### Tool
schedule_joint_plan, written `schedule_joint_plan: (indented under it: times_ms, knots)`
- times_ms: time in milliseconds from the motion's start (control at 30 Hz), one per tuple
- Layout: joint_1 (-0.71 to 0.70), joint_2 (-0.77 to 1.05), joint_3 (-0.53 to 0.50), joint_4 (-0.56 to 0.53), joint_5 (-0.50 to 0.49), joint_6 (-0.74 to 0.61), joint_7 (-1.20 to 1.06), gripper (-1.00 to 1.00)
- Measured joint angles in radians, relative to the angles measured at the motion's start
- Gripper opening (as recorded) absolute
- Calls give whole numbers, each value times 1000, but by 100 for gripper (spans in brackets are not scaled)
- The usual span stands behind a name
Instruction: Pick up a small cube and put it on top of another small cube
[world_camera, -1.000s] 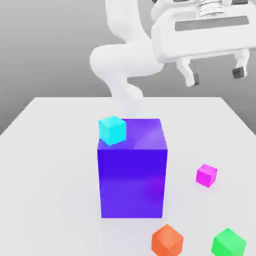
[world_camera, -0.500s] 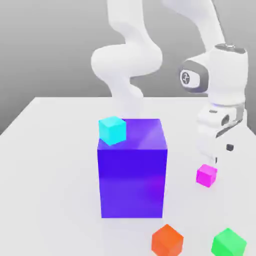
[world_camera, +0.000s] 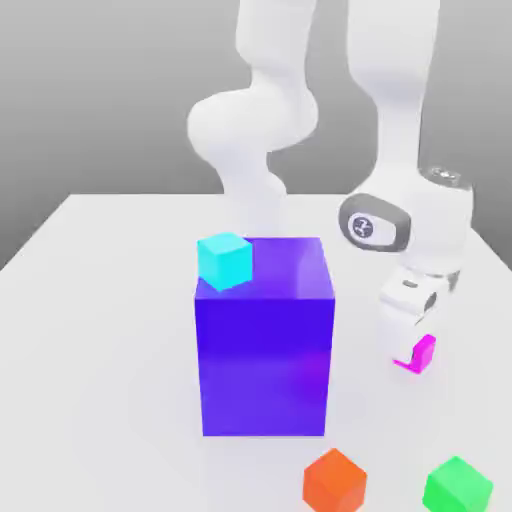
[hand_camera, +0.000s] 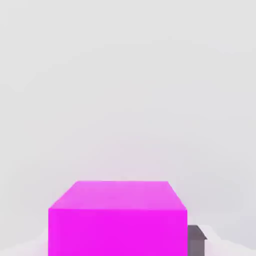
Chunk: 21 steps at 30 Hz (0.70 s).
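So we've dropped the gripper (world_camera: 412, 345) from way up above the table (world_camera: 100, 300) right down onto the small magenta cube (world_camera: 422, 352), and the jaws have gone from wide open to clamped on it. The cube's still sitting on the table, well off to the exterior view's right of the big blue block (world_camera: 265, 350). Looks like we're ready to lift.

You can read no text; a round emblem (world_camera: 365, 227) on the arm's wrist joint stays illegible.
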Motion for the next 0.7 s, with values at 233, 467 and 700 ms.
schedule_joint_plan:
  times_ms: [233, 467, 700]
  knots:
    - [-102, -203, 152, -42, 198, -161, -151, -100]
    - [-112, -231, 72, 91, 217, -321, -289, -100]
    - [-212, -124, 29, 334, 213, -459, -489, -100]
